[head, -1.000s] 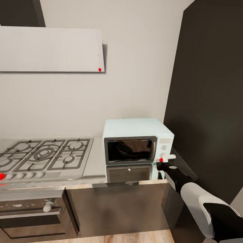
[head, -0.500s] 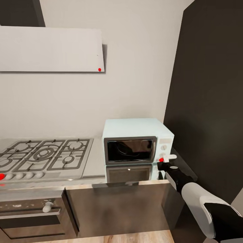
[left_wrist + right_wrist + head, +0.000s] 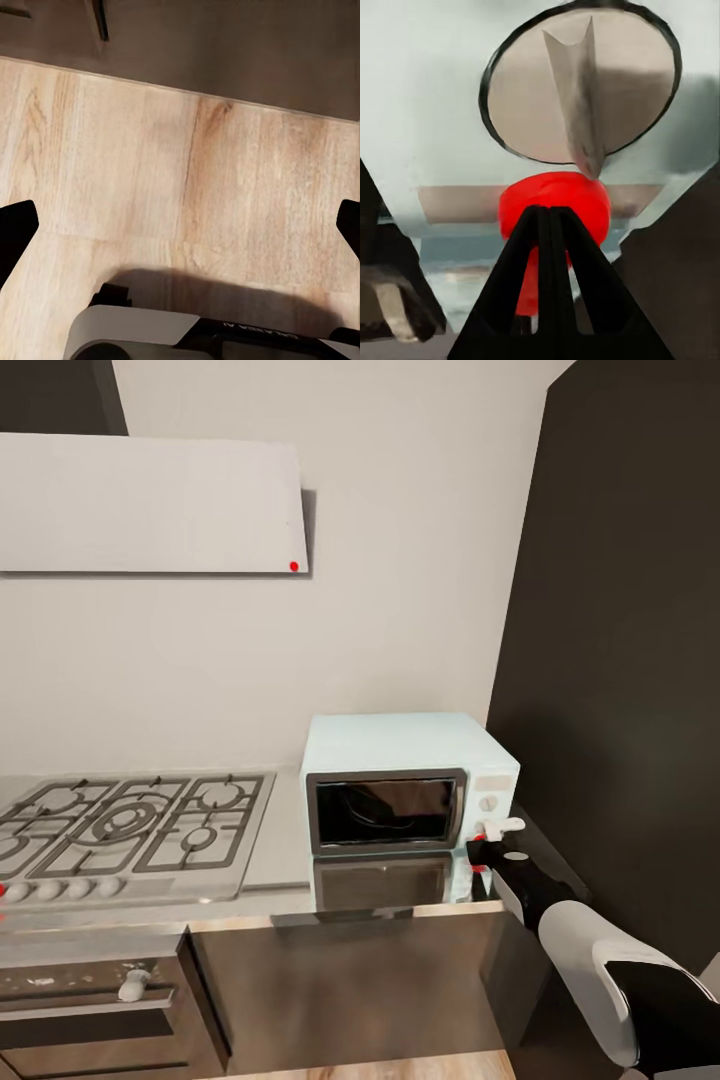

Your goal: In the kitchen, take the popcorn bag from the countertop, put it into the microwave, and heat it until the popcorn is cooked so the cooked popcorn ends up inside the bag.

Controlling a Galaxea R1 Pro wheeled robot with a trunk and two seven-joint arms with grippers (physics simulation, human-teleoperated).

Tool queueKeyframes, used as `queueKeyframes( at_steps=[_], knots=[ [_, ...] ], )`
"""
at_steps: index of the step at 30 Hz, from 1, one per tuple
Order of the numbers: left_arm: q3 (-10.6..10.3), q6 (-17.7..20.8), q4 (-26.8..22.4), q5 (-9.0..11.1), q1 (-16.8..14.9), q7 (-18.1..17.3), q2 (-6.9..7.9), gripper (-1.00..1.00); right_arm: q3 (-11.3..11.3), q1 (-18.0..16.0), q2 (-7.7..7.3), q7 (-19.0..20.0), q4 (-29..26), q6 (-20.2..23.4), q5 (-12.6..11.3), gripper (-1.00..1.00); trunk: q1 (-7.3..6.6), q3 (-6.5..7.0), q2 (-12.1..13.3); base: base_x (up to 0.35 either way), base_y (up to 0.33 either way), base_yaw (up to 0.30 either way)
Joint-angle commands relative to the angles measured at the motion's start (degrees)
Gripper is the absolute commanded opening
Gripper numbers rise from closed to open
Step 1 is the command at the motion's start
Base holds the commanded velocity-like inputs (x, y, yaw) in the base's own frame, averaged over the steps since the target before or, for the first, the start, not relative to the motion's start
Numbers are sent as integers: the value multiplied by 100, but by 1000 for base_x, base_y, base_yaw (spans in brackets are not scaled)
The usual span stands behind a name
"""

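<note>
Partly hidden: microwave red light behind closed right tool.

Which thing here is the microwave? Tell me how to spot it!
Find the long grey countertop with the metal gas hob. At its far right end, by the tall dark cabinet, sits the microwave. It is the pale blue-mint box with a dark glass door, white knobs and a round red light.

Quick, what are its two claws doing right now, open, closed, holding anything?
Left claw: open, empty, hanging above the wood floor.
Right claw: closed, holding nothing, tips at the microwave's red light.
</note>
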Motion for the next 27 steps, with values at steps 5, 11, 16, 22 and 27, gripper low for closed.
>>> queueKeyframes(
  at_steps=[5, 11, 16, 22, 27],
  knots=[
    [39, -13, 3, 8, -4, -31, -8, 100, -29, -3, -5, -3, -10, 34, 59, -100, 2, -9, -6, 33, 0, 0],
    [37, -13, 6, 7, -3, -29, -7, 100, -29, -3, -13, -3, -12, 34, 59, -100, 2, -9, -6, 1, 0, 0],
    [35, -12, 7, 3, -6, -29, -7, 100, -29, -3, -15, -3, -11, 34, 59, -100, 2, -9, -6, 13, 0, 0],
    [41, -10, 9, 4, -12, -30, -7, 100, -29, -3, -15, -3, -11, 34, 59, -100, 2, -9, -6, 72, 0, 0],
    [43, -10, 9, 8, -12, -29, -7, 100, -29, -3, -14, -3, -11, 34, 59, -100, 2, -9, -6, 0, 0, 0]
  ],
)
